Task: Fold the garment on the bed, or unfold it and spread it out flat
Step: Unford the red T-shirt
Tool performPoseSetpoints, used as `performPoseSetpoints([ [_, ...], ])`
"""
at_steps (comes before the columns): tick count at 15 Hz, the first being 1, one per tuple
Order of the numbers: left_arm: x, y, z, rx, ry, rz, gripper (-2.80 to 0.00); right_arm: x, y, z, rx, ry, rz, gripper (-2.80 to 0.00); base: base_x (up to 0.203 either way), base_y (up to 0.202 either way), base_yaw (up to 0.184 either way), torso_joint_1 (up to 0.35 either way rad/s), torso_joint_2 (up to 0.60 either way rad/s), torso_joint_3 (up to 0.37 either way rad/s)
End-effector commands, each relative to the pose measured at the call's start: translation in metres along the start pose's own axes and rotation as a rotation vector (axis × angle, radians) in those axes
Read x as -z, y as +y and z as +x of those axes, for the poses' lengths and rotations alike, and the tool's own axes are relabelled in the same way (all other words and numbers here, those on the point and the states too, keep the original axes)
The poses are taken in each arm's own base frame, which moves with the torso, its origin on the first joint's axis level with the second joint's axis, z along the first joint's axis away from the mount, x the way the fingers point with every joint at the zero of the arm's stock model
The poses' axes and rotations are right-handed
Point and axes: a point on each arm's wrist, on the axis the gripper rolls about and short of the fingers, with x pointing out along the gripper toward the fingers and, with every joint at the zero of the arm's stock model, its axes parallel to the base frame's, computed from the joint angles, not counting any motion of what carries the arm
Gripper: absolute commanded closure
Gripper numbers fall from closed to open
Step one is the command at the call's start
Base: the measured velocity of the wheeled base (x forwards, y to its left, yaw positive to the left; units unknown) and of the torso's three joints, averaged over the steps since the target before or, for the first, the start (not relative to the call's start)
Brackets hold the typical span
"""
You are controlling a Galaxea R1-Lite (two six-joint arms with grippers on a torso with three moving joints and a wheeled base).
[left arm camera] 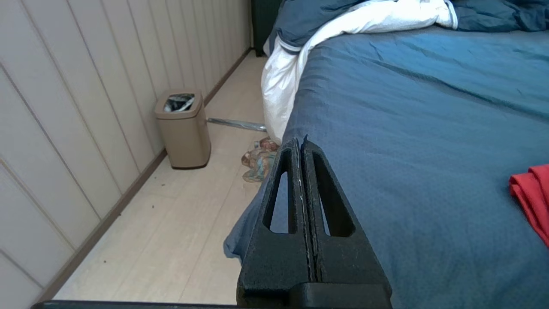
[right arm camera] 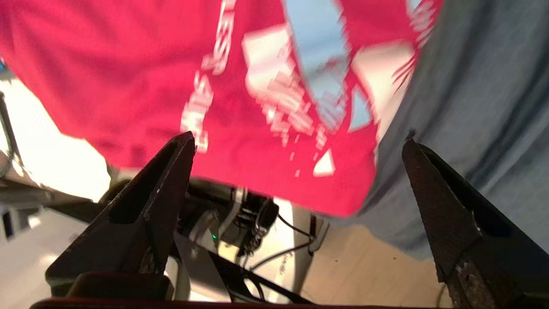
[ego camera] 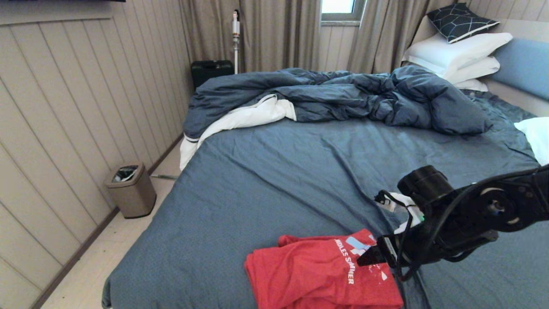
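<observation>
2 grippers show, and only 1 is at work. The right gripper [ego camera: 372, 256], at the lower right of the head view, hangs released over the printed edge of the garment [ego camera: 317, 274], its fingers [right arm camera: 158, 189] spread wide with nothing between them. The red T-shirt lies folded at the bottom centre, near the foot edge of the bed [ego camera: 274, 180]. The left gripper [left arm camera: 301, 143] is clenched empty, parked beside the bed's side. To do the step well, the claw should probably pinch a single hem layer, though layers are hard to separate here, then draw outward slowly.
</observation>
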Motion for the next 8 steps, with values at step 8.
performPoseSetpoints([
  [8,0.0,0.0,0.0,-0.001,0.0,0.0,0.0,-0.008,0.031,-0.021,-0.06,-0.123,-0.11,-2.8,0.0,0.0,0.0,0.0,0.0,0.0],
])
